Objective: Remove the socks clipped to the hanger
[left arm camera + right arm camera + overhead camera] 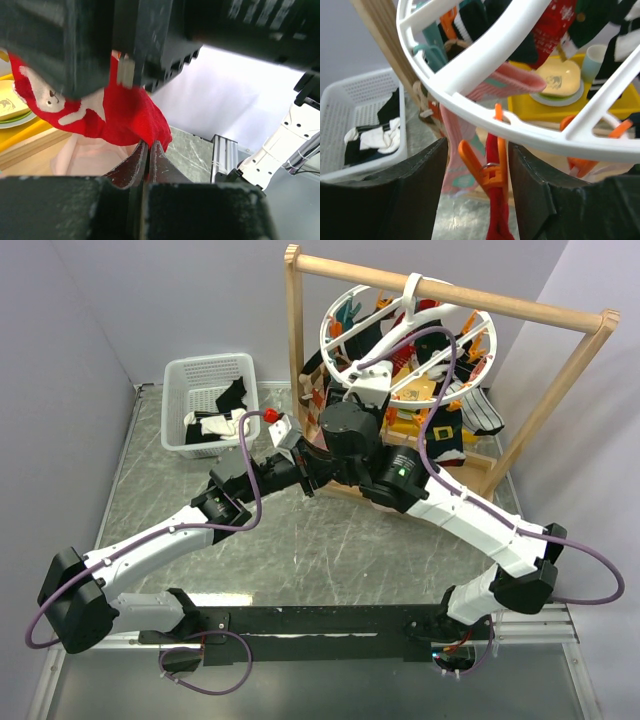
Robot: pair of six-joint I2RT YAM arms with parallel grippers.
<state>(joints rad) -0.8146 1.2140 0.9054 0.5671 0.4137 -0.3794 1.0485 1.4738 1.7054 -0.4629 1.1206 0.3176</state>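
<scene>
Socks (218, 422) in white basket (212, 361)

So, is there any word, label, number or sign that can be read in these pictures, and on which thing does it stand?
No text can be read in any view.
Pale plate: it bears a small dark print, too blurred to read.
Red sock: it has white shapes, which look like a pattern and not letters.
</scene>
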